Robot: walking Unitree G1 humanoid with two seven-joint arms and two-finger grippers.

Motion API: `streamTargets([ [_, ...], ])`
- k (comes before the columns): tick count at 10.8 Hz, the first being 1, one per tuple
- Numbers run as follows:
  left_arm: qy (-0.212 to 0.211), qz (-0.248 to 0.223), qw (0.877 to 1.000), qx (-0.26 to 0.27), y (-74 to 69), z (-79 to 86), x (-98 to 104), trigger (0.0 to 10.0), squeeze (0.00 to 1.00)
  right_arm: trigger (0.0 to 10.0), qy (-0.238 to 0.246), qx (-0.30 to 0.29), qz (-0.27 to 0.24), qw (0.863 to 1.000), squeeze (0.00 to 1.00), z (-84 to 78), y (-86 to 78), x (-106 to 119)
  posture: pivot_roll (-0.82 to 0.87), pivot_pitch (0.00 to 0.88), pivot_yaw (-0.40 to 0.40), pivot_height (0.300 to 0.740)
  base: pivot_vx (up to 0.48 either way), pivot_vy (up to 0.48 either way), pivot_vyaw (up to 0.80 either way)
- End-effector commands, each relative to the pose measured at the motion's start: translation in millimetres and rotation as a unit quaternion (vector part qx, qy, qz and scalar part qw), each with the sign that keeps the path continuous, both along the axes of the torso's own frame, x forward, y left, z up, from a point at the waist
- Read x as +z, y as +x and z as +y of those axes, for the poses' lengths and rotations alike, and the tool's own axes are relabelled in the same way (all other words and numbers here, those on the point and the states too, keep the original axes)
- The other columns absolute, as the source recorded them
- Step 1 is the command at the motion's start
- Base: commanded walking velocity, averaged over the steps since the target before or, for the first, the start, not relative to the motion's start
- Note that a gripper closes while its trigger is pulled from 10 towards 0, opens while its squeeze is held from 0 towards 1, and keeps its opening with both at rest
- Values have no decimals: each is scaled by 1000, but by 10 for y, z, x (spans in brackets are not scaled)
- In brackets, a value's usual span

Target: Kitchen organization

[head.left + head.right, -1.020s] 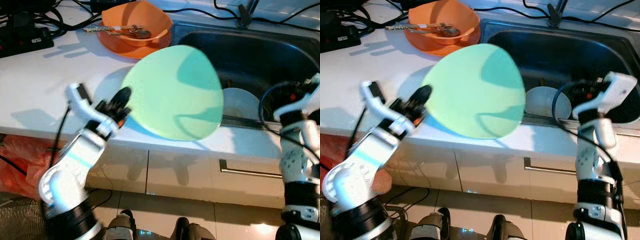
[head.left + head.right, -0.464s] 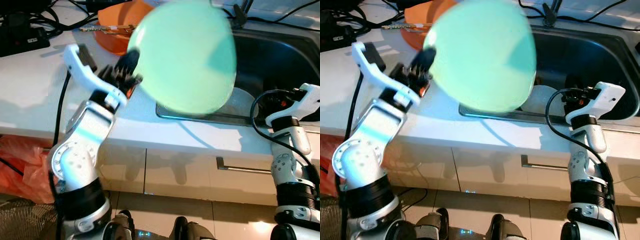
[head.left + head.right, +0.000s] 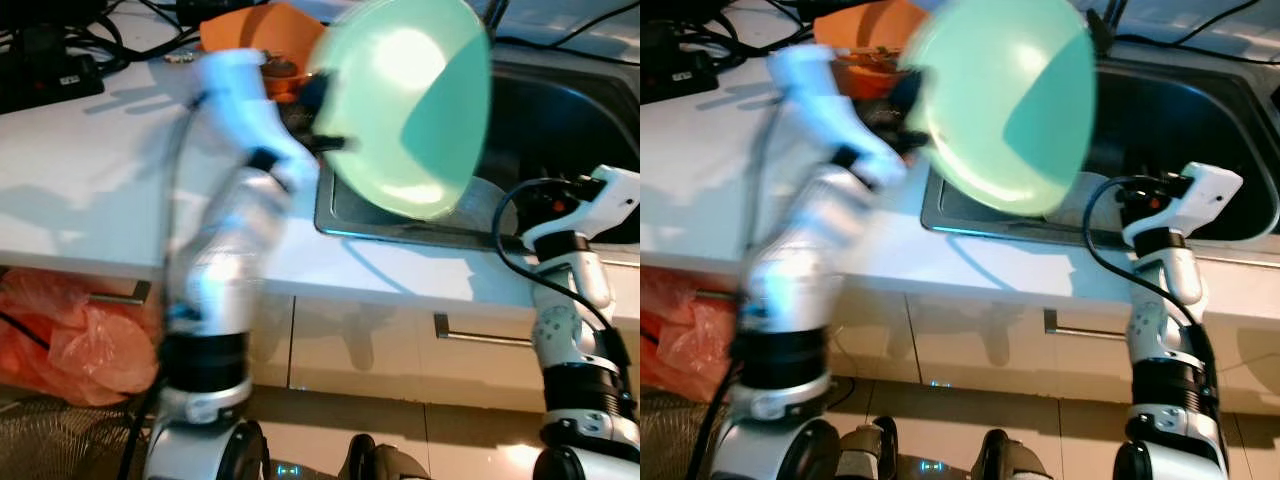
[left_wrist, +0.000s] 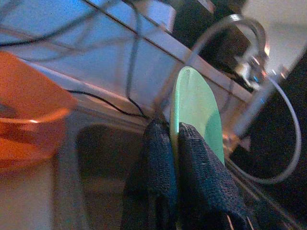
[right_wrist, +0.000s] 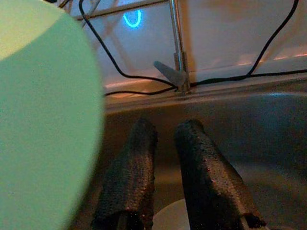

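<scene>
My left gripper (image 3: pixel 322 118) is shut on the rim of a large pale green plate (image 3: pixel 410 110). It holds the plate tilted in the air above the left part of the steel sink (image 3: pixel 400 235). In the left wrist view both black fingers (image 4: pixel 158 158) clamp the plate's edge (image 4: pixel 194 110). The left arm is blurred. My right gripper (image 5: pixel 165 129) points into the sink from its front right edge, open by a narrow gap with nothing between its fingers. A white plate (image 3: pixel 495 205) lies in the basin below.
An orange bowl (image 3: pixel 255 25) with cutlery stands on the white counter (image 3: pixel 80 180) behind the left arm, beside black cables and a power strip (image 3: pixel 50 75). The faucet (image 5: pixel 176 48) rises at the sink's back. An orange bag (image 3: pixel 70 340) hangs against the cabinet at left.
My left arm has swung the green plate up from the counter's front edge and to the right, over the sink. The right arm has barely moved.
</scene>
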State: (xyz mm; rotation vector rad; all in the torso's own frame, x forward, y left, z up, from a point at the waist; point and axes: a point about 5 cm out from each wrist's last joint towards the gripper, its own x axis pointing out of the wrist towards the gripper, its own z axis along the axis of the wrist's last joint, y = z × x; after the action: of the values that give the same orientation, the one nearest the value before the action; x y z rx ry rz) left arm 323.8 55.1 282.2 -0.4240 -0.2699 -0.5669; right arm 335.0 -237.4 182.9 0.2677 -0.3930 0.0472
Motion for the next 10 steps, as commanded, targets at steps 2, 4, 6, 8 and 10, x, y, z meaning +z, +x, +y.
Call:
streamTargets([
  [2,18,-57,998,-25,-50,-199,149,10000,0,10000,5,-1,32,999,0,4,-37,-180,141,186,-32,740,0,0,0],
  [4,59,-95,993,-22,-50,-340,170,10000,0,10000,8,0,32,999,0,24,-42,-198,141,182,-25,740,0,0,0],
  [6,97,-120,988,22,20,-416,178,10000,0,10000,10,0,31,999,0,30,-51,-207,134,179,-20,740,0,0,0],
  [8,120,-142,981,49,72,-456,207,10000,0,10000,12,0,32,999,0,33,-60,-215,132,178,-17,740,0,0,0],
  [10,148,-159,973,74,157,-544,168,10000,0,10000,13,5,33,999,0,74,-65,-228,131,181,-19,740,0,0,0],
])
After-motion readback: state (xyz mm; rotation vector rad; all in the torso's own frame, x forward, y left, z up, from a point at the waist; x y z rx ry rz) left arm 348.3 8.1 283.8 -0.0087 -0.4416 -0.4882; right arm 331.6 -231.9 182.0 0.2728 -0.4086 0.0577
